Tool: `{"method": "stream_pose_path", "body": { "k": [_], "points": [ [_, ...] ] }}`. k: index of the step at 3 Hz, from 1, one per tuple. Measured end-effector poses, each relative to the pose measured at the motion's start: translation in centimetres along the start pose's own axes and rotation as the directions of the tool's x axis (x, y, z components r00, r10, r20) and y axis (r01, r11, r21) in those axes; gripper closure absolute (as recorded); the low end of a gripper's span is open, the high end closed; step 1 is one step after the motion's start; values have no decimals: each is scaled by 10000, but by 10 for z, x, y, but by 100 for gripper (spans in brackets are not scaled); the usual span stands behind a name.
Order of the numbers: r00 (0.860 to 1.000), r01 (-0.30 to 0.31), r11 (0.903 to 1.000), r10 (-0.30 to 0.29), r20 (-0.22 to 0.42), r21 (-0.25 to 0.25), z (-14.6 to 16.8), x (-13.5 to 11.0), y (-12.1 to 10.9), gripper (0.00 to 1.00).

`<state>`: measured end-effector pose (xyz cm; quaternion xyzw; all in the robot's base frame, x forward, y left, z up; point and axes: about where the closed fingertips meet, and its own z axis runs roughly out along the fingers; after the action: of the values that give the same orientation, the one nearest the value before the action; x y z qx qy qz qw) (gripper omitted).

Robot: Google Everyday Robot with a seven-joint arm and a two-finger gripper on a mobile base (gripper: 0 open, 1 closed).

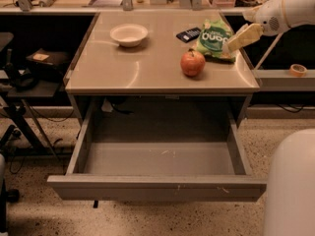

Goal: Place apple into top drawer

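Observation:
The red-orange apple sits on the tabletop, right of centre near the front edge. The top drawer under the table is pulled fully out and is empty inside. My gripper, pale yellow on a white arm, reaches in from the upper right. It hangs over the right edge of the green snack bag, above and to the right of the apple and not touching it.
A white bowl stands at the table's back left. A small dark device lies beside the bag. A tape roll lies on the shelf to the right. My white body fills the lower right corner. Dark stands and cables crowd the left side.

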<state>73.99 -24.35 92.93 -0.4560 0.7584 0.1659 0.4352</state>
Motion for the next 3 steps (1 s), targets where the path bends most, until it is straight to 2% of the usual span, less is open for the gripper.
{"method": "stream_pose_path", "body": {
  "k": [1, 2, 3],
  "points": [
    [9996, -284, 9995, 285, 47, -153, 7, 9, 0, 0],
    [9939, -1094, 9917, 1101, 65, -682, 32, 37, 1, 0],
    [9863, -1624, 9742, 1650, 31, -1569, 64, 55, 14, 0]
  ]
}}
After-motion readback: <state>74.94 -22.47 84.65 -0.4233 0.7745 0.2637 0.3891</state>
